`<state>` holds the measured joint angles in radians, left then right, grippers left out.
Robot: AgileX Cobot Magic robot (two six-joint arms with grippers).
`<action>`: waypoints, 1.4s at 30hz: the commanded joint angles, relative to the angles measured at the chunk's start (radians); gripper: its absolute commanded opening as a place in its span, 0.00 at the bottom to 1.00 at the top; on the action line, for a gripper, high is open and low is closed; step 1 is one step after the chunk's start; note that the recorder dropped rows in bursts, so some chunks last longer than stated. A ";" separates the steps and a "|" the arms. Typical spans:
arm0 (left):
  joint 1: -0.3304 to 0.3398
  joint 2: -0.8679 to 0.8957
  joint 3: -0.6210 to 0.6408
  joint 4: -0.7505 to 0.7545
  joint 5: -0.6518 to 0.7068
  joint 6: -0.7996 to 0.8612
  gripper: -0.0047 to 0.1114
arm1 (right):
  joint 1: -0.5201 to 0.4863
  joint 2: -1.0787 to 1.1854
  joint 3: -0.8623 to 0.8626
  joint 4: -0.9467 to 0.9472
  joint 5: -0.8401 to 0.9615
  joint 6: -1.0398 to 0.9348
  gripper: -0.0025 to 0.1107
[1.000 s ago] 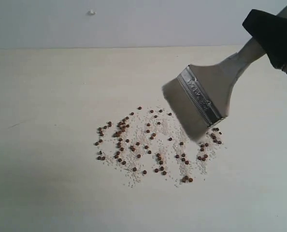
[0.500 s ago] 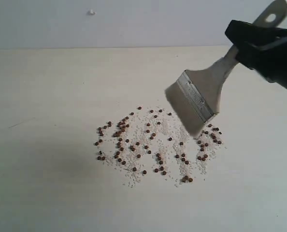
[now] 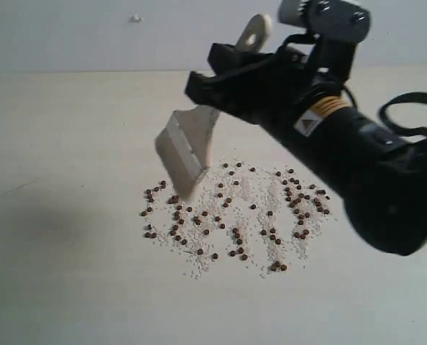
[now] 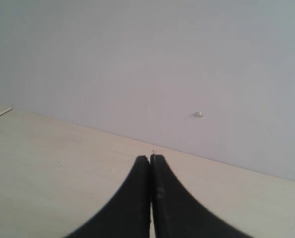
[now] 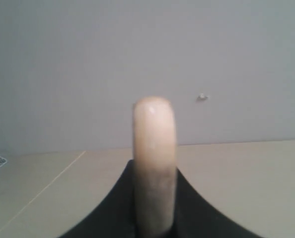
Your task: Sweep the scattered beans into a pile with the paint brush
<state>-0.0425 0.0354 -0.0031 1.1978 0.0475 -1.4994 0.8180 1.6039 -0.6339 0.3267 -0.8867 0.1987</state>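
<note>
Reddish-brown beans (image 3: 231,215) lie scattered with white grains over the pale table, in a wide loose patch and not one heap. My right gripper (image 3: 224,68) is shut on the cream handle of the paint brush (image 3: 188,147). The brush slants down to the left, its whitish bristle tip just above the patch's upper left edge. In the right wrist view the handle end (image 5: 154,148) stands up between the black fingers of the right gripper (image 5: 155,198). My left gripper (image 4: 151,161) is shut with nothing in it, over bare table, and does not show in the exterior view.
The pale table (image 3: 70,251) runs back to a grey wall (image 3: 91,36) that carries a small white mark (image 3: 135,19). The black right arm (image 3: 357,158) reaches across the right half of the scene above the beans. A cable loop (image 3: 407,115) hangs at its right.
The right arm has swung far to the left across the patch, carrying the brush from its right edge to its upper left edge. The beans at the right have not moved.
</note>
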 commanded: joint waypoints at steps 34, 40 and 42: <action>0.003 -0.004 0.003 -0.005 0.008 0.004 0.04 | 0.234 0.400 -0.342 0.939 -0.244 -0.805 0.02; 0.003 -0.004 0.003 -0.005 0.008 0.004 0.04 | 0.234 0.369 -0.342 0.910 -0.266 -0.697 0.02; 0.003 -0.004 0.003 -0.005 0.008 0.004 0.04 | 0.234 0.352 -0.342 0.885 -0.266 -0.661 0.02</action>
<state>-0.0425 0.0354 -0.0031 1.1978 0.0475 -1.4994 1.0500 1.9864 -0.9795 1.2520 -1.1245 -0.5154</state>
